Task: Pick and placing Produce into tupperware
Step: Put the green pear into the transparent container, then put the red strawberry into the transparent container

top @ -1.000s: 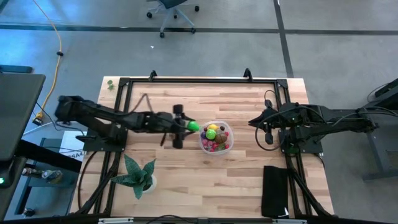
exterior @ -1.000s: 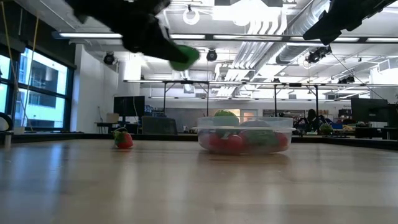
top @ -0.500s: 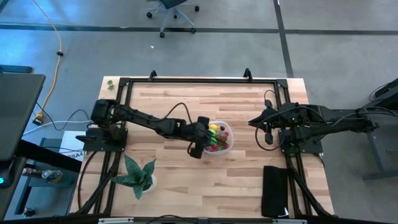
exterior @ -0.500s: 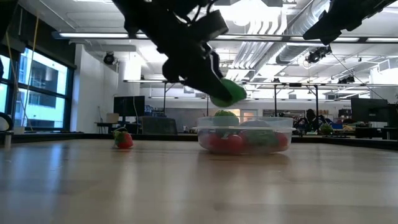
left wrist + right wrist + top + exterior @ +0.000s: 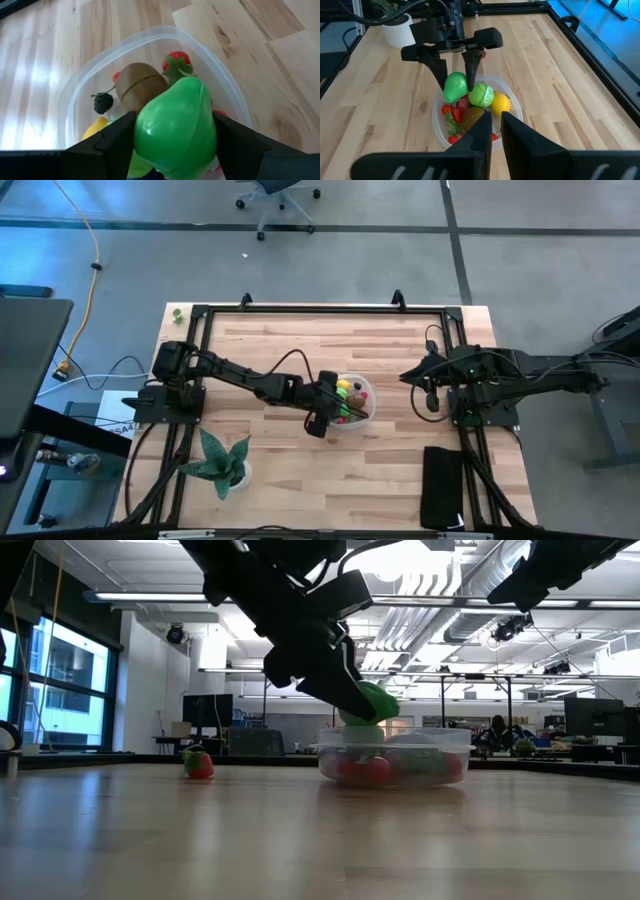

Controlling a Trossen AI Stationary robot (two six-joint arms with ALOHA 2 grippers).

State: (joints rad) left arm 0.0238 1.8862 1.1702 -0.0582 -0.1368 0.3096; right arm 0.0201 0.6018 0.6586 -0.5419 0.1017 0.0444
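Over the near-left rim of the tupperware (image 5: pixel 350 401), held aloft: a green toy pear (image 5: pixel 176 128), clamped between both fingers of the left claw (image 5: pixel 334 402), jaws spread to the fruit's width. Pear clear of the contents below, just above the wall in the low view. Inside the tupperware: yellow piece (image 5: pixel 500 103), round green piece (image 5: pixel 480 94), brown kiwi-like piece (image 5: pixel 140 89), red strawberries (image 5: pixel 176 60), small dark berry (image 5: pixel 103 103). Tupperware at mid-worktop (image 5: pixel 400 470), slightly right of centre. One red strawberry piece (image 5: pixel 199 764) left out on the worktop, well apart to the left in the low view. Right claw (image 5: pixel 408 376) to the right of the tupperware, raised, fingers all but closed, holding nothing. Potted plant (image 5: pixel 221 462) at the near-left; black pad (image 5: pixel 442 486) at the near-right.
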